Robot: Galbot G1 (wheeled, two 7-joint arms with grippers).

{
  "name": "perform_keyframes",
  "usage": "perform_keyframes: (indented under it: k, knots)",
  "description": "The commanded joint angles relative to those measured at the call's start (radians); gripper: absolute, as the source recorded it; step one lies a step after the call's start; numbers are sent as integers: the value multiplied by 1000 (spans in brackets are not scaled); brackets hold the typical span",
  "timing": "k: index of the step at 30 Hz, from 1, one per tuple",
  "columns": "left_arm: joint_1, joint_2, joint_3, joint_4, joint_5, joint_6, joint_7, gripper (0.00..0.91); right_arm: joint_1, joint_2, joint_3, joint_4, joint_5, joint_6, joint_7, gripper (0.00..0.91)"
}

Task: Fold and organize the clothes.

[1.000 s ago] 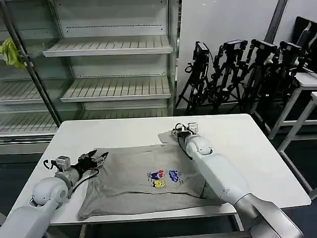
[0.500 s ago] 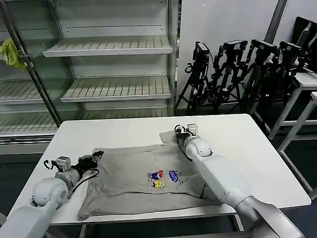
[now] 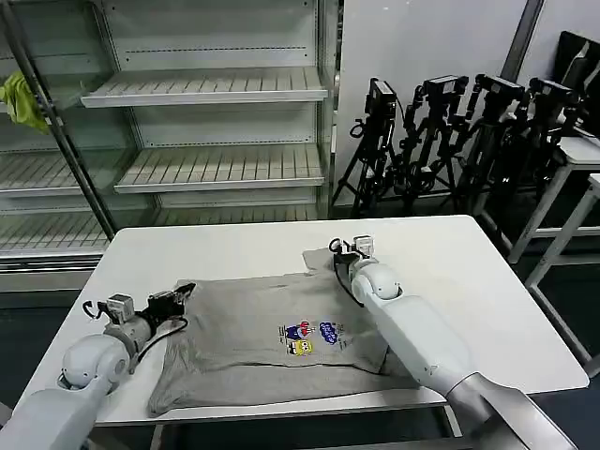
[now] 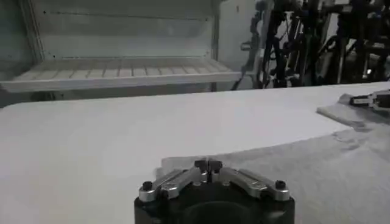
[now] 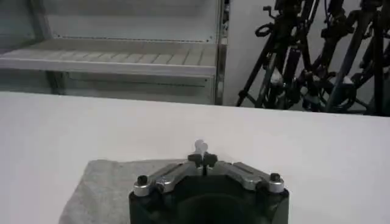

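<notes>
Head view: a light grey shirt (image 3: 272,342) lay spread flat on the white table (image 3: 469,281), chest print (image 3: 314,337) facing up, near the table's front edge.
Shirt position: it filled the middle of the table between the two arms, its near hem close to the front edge, one sleeve (image 3: 319,260) reaching toward the far side by the right arm.
Left gripper (image 3: 178,298): low over the table at the shirt's left edge, fingers drawn together on a fold of the grey cloth.
Left wrist view: the left gripper's fingertips (image 4: 208,164) met with no gap right at the border of the shirt (image 4: 317,176), with bare table beyond.
Right gripper (image 3: 345,255): at the far right corner of the shirt, on the sleeve, its arm stretched across the cloth's right side.
Right wrist view: the right gripper's fingertips (image 5: 203,159) were pinched together, a small bit of pale cloth showing between them, the grey sleeve (image 5: 103,189) under and beside the claw.
Background: metal shelves (image 3: 206,122) stood behind the table, a yellow-green rag (image 3: 21,98) hung at their left end, and black tripods (image 3: 450,131) clustered to the right.
</notes>
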Motion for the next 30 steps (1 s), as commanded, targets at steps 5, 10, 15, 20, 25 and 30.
perform_keyframes:
  k: [5,10,15,20,25,30]
  knots:
    - [-9,4,1,36,92,-20,9,907,-8,3,5,-3,-19,11,-3,0]
    - [-21,-6,15,73,99,-23,13,907,-15,3,5,9,-21,11,-2,0]
    - [-26,-7,12,90,103,-27,17,907,-20,-5,5,26,-21,10,1,0]
    - [-22,-2,3,90,102,-30,21,907,-26,-10,6,39,-21,9,3,0]
    - [-17,-9,6,83,100,-31,26,907,-34,-10,8,51,-23,9,6,0]
    - [-20,-18,13,90,103,-36,33,705,-41,-11,10,64,-25,7,8,0]
